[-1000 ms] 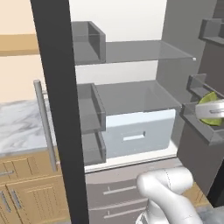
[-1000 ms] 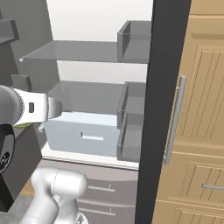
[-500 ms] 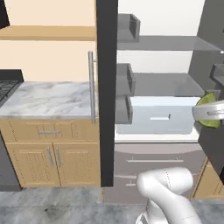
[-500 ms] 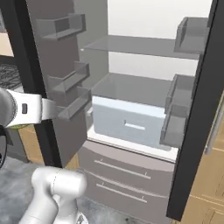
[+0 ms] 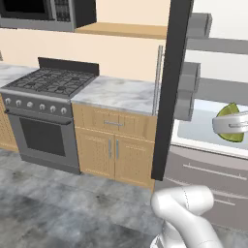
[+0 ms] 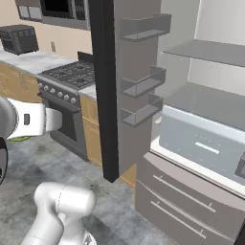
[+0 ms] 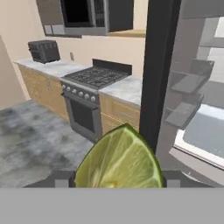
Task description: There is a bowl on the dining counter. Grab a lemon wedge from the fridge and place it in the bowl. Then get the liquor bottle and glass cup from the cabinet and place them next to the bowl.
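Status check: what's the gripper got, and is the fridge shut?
Gripper shut on lemon wedge. Fridge doors open, left door standing wide beside the arm. Stove ahead-left, dining counter and bowl not in sight.

The arm (image 5: 186,218) is glossy white, built of thick rounded tube sections that swell into bulbous elbows, smooth and without cables on the parts that show. In the right base view its lower link (image 6: 60,210) has the same white shell with soft grey shading underneath. The hand (image 6: 28,119) is a boxy white block carrying a small dark rectangular mark on its side, next to a dark round joint (image 6: 2,165) at the picture's edge.
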Motion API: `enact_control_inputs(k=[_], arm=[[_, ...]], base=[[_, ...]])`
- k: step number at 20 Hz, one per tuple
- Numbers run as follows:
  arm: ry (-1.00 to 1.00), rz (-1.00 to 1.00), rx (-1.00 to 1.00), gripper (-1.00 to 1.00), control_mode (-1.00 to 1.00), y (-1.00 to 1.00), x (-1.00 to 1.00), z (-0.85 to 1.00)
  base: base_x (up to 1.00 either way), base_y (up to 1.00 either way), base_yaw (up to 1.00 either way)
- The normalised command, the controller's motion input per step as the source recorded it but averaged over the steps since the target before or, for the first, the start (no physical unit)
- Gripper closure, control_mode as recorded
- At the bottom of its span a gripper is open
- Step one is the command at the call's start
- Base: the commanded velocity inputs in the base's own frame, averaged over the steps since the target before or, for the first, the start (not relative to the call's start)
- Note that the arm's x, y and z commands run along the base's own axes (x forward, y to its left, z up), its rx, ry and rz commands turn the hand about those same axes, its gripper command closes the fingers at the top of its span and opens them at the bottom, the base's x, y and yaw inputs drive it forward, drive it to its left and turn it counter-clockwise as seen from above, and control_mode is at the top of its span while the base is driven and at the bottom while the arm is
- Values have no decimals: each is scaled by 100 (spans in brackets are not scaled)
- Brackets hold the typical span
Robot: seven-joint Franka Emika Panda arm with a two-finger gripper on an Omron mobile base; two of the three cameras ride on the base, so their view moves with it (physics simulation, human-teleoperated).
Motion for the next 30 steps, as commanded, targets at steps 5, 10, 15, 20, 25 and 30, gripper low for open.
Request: enact_control_inputs(k=[5,10,15,20,25,30], arm=[[0,0,0,100,100,0,0,0],[0,0,0,100,100,0,0,0],[0,0,0,100,100,0,0,0],[0,0,0,100,100,0,0,0],[0,0,0,100,100,0,0,0],[0,0,0,100,100,0,0,0]], base=[[-12,72,66],[0,64,66],[21,38,64],[53,-5,57],[80,-42,56],[85,-47,56]])
